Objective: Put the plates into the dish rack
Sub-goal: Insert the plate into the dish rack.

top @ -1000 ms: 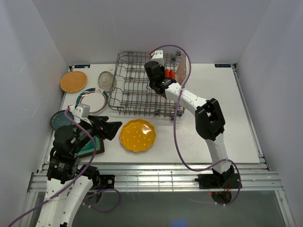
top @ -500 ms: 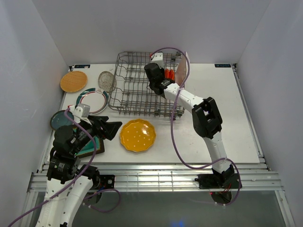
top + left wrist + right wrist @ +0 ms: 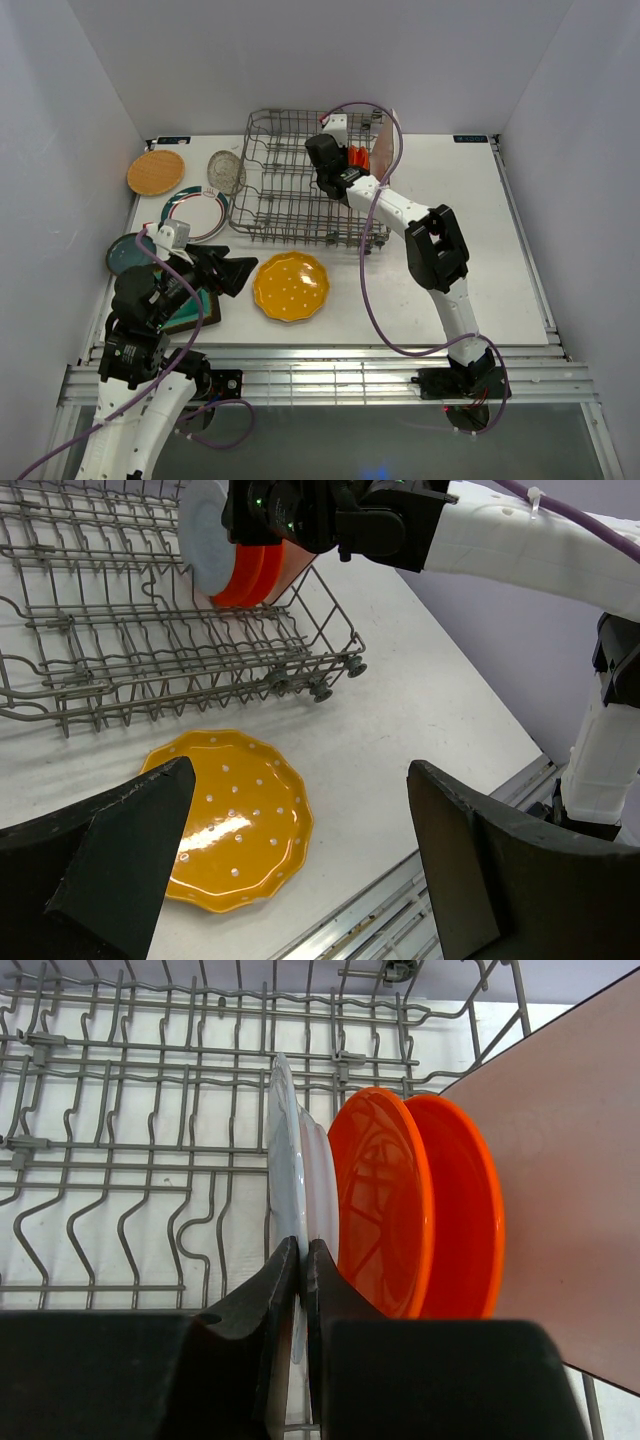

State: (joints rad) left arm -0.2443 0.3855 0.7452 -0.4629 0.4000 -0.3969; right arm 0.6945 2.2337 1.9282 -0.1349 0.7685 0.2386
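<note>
Pinching the upright pale grey plate (image 3: 285,1160) beside the orange-red plate (image 3: 385,1200) is the right tool (image 3: 302,1260); left tool (image 3: 300,777) spread wide.

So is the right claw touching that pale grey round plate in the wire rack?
Touching. The right wrist view shows the right gripper with its black fingers closed on the pale grey plate at its rim.

Left white-and-black arm (image 3: 150,300): folded low at the near left corner, its black two-finger pincer (image 3: 237,275) spread wide. Right white-and-black arm (image 3: 400,210): extended far forward, its black pincer (image 3: 298,1260) angled downward, jaws pressed nearly together.
</note>
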